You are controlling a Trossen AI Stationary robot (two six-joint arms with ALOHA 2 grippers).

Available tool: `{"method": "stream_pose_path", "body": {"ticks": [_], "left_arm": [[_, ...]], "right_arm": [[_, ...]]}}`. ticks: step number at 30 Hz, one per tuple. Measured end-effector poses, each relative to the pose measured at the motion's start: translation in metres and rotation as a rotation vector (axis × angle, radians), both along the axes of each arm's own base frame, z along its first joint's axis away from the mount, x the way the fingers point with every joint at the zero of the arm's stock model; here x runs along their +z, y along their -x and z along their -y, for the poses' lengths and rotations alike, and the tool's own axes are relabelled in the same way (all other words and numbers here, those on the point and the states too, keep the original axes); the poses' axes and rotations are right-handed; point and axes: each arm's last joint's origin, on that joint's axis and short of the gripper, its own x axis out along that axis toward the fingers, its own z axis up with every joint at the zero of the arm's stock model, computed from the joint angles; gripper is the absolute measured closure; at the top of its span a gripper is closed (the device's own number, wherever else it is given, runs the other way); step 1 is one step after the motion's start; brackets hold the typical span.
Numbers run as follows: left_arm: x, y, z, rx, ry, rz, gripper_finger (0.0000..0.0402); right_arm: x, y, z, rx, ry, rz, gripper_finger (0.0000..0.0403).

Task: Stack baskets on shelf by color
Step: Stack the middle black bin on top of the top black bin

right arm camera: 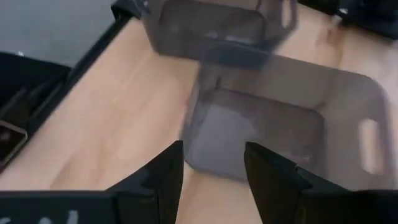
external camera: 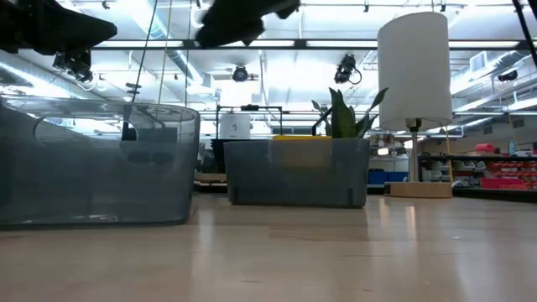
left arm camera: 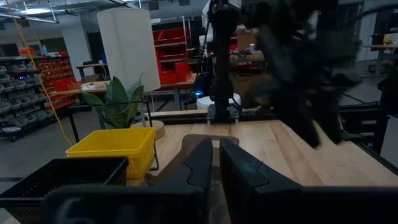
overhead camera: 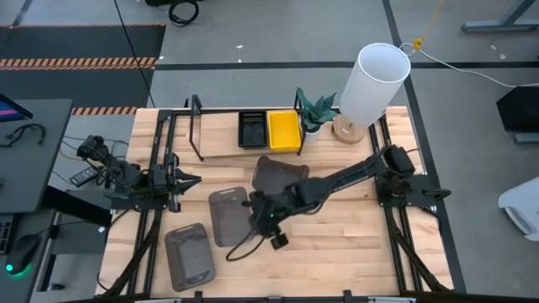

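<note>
On the far side of the table (overhead camera: pixel 337 244), the shelf (overhead camera: pixel 221 150) carries a black basket (overhead camera: pixel 252 130) and a yellow basket (overhead camera: pixel 284 130) side by side, touching or nearly so; from above it cannot be told how many of each colour are nested there. A potted plant (overhead camera: pixel 315 109) and a white lamp (overhead camera: pixel 370 84) stand just to the right of them.

Three smoky-grey baskets lie on the table in front of the shelf. One grey basket (overhead camera: pixel 278 174) is nearest the shelf, partly covered by the right arm crossing above it. A second grey basket (overhead camera: pixel 227 215) lies at mid-table, its right edge hidden beneath the right end effector (overhead camera: pixel 263 215). A third grey basket (overhead camera: pixel 188 255) sits at the near left, apart from the others.

The right end effector hovers at the edge of the middle grey basket. In the right wrist view its fingers (right arm camera: pixel 163 171) stand spread apart, with the basket wall showing between them, grasping nothing; whether they touch the rim cannot be told.

The left end effector (overhead camera: pixel 187 179) waits at the left of the table beside the shelf's end. In the left wrist view its fingers (left arm camera: pixel 198 163) lie close together with only a narrow slit between them, clenched on nothing.

In the low view the grey baskets fill the foreground and hide most of the shelf; only a strip of yellow shows above a grey wall. The arms appear there only as dark shapes cut off at the top.
</note>
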Motion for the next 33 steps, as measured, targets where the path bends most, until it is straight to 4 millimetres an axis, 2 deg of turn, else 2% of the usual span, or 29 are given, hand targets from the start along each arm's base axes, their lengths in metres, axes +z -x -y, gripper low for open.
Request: {"method": "stream_pose_path", "body": {"ticks": [9, 22, 27, 33], "left_arm": [[0.000, 0.000, 0.000, 0.000, 0.000, 0.000, 0.0373], [0.000, 0.000, 0.000, 0.000, 0.000, 0.001, 0.0368], [0.000, 0.000, 0.000, 0.000, 0.000, 0.000, 0.0374], [0.000, 0.000, 0.000, 0.000, 0.000, 0.000, 0.0366]], "right_arm": [[-0.031, -0.024, -0.034, 0.030, -0.069, 0.144, 0.0229], [-0.094, -0.040, -0.038, 0.099, 0.073, 0.101, 0.0229], [-0.104, -0.041, -0.037, 0.105, 0.168, 0.109, 0.0229], [-0.103, -0.041, -0.037, 0.100, 0.170, 0.113, 0.0235]]}}
